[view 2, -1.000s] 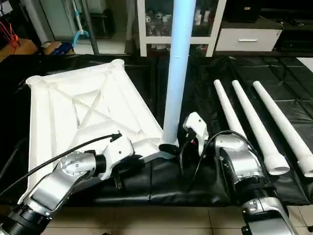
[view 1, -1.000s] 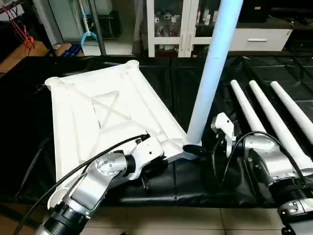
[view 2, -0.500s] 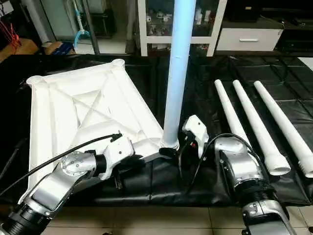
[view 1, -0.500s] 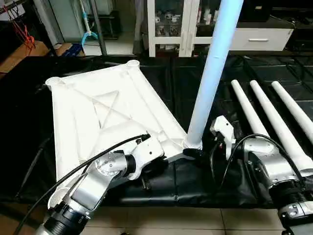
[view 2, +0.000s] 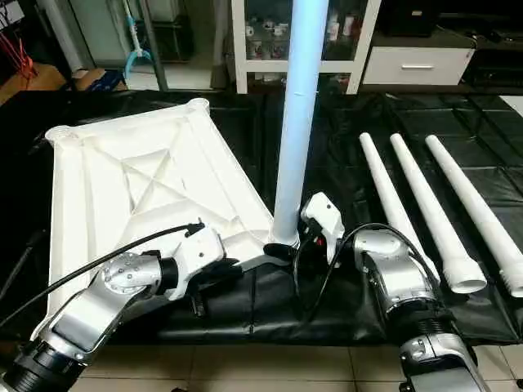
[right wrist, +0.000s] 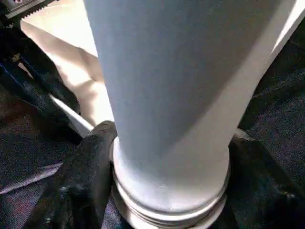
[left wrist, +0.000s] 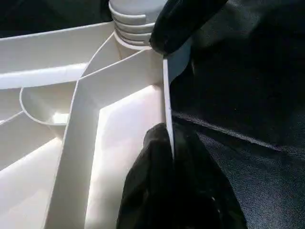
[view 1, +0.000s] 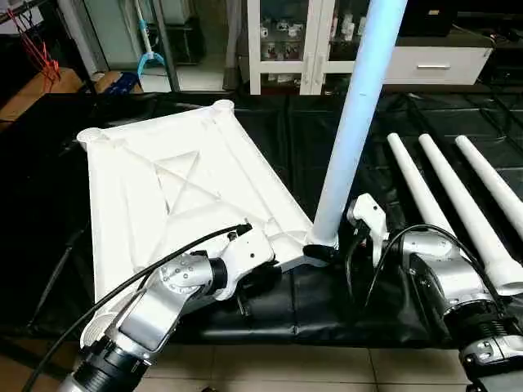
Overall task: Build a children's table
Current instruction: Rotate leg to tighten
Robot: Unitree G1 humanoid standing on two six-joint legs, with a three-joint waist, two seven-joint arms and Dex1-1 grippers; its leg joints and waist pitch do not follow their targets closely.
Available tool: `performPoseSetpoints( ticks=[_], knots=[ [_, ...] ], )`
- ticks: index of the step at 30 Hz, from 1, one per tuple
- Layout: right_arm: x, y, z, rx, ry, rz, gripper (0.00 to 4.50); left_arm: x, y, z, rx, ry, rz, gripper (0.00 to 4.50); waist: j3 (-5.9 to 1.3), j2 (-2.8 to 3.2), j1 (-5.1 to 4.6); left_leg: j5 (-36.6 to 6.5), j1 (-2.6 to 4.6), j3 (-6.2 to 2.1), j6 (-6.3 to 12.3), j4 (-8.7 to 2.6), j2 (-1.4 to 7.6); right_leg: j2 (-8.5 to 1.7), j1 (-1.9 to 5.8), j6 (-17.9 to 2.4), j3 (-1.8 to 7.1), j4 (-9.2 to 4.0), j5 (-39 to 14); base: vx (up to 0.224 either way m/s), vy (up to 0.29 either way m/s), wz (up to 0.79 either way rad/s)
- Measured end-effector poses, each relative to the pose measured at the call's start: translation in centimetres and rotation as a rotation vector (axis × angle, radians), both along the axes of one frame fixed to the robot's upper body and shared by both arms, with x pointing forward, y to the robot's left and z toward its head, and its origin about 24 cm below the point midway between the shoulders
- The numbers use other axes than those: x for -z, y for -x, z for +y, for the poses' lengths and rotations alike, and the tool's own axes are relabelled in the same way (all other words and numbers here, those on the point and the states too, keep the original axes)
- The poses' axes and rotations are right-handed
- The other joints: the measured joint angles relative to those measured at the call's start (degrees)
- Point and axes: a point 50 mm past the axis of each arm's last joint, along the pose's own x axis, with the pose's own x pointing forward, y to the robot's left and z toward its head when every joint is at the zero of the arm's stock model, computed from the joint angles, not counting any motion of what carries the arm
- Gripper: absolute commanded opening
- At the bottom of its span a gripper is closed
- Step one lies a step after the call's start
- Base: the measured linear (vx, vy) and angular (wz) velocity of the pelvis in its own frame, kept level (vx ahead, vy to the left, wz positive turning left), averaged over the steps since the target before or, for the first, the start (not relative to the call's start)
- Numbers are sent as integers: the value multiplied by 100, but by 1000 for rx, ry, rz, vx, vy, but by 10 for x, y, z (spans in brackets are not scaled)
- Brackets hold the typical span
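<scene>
The white tabletop point(view 1: 163, 188) lies underside up on a black mat, ribs and round corner sockets showing. One long white leg point(view 1: 355, 122) stands upright in the near right corner socket. My right gripper point(view 1: 323, 249) is at the leg's base, its black fingers point(right wrist: 81, 181) hugging the ringed collar from both sides. My left gripper point(view 1: 249, 286) is shut on the tabletop's thin near rim point(left wrist: 167, 95) just beside that socket, with one finger point(left wrist: 157, 181) on each face of the wall. Three loose legs point(view 1: 466, 204) lie side by side on the mat at the right.
The black mat point(view 1: 327, 302) ends at a tiled floor strip point(view 1: 286, 367) along the near edge. A white glass-door cabinet point(view 1: 294, 41) and a white drawer unit point(view 1: 433, 65) stand behind. A blue-headed tool point(view 1: 147, 61) leans at the back left.
My right gripper has stayed at the upright leg's base, and its fingers have narrowed around it. The left arm and tabletop have stayed put.
</scene>
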Motion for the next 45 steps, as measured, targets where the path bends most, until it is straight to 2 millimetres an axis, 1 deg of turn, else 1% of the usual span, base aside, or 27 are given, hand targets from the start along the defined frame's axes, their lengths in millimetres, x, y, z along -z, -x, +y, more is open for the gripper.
performPoseSetpoints(
  ticks=[9,10,12,15,18,20,21,25,28,30,38,39,42,44,45],
  knots=[
    [3,0,4,29,-14,-19,277,0,0,2,-10,-3,1,0,-1,-1,-13,0,2,1,0,-1,2,1,0,0,0,1,0,0,0,0],
    [4,0,7,47,-22,-27,277,1,-1,3,-22,0,3,0,-1,-1,-31,0,5,2,-1,-1,3,1,0,0,0,3,0,0,0,0],
    [7,-2,14,101,-28,-48,277,1,-2,2,-56,8,4,0,-1,-1,-96,0,11,8,-1,-1,6,1,-1,-14,0,3,8,0,0,0],
    [11,-4,19,175,-18,-75,277,3,-5,-1,-104,14,5,0,-4,4,-122,-1,31,12,-3,-2,7,-1,5,-20,0,0,12,0,0,0],
    [17,-7,28,289,-26,-93,276,5,-9,-5,-158,19,6,0,-17,24,-179,-2,48,14,-5,-6,7,-3,-4,6,3,-4,-4,0,0,0],
    [19,-10,33,372,-27,-101,276,6,-14,-10,-195,22,5,0,-30,44,-226,-2,53,13,-5,-6,5,-4,-27,23,6,-6,-13,0,0,0],
    [20,-15,39,460,-33,-103,276,7,-19,-14,-235,28,5,0,-34,50,-241,-2,52,13,-5,-8,5,-4,-35,28,7,-8,-17,0,0,0],
    [21,-27,54,696,-33,-109,275,7,-33,-29,-352,55,2,0,-35,76,-242,-3,41,11,-6,-23,-1,-7,-55,32,4,-31,-19,0,0,0],
    [20,-32,60,804,-33,-112,275,7,-38,-38,-385,58,-4,0,-39,84,-236,-2,30,11,-6,-72,-5,-6,-54,31,-3,-108,-18,0,0,0],
    [21,-32,63,818,-39,-115,275,7,-39,-40,-387,58,-5,0,-40,85,-233,-2,23,16,-5,-72,-10,-7,-52,-10,2,-123,7,0,0,0],
    [20,-33,66,800,-63,-125,275,6,-39,-40,-380,53,-21,0,-41,85,-231,-2,12,20,-4,-74,-10,-8,-48,-39,0,-144,26,0,0,0],
    [20,-33,66,794,-67,-128,310,6,-39,-39,-379,52,-24,0,-41,85,-232,-2,11,20,-4,-75,-9,-8,-49,-40,0,-143,27,0,0,0],
    [19,-33,65,768,-99,-116,310,6,-38,-36,-375,52,-30,0,-41,86,-233,-1,3,20,-4,-78,-8,-8,-49,-75,-3,-143,52,0,0,0],
    [18,-33,64,745,-131,-101,351,5,-37,-34,-371,53,-33,0,-41,86,-232,-1,4,20,-4,-79,-5,-6,-52,-82,-6,-143,61,0,0,0],
    [18,-32,63,738,-152,-92,351,5,-37,-33,-369,52,-34,0,-41,86,-231,-1,4,20,-4,-80,-4,-6,-52,-84,-6,-143,63,0,0,0]
  ],
)
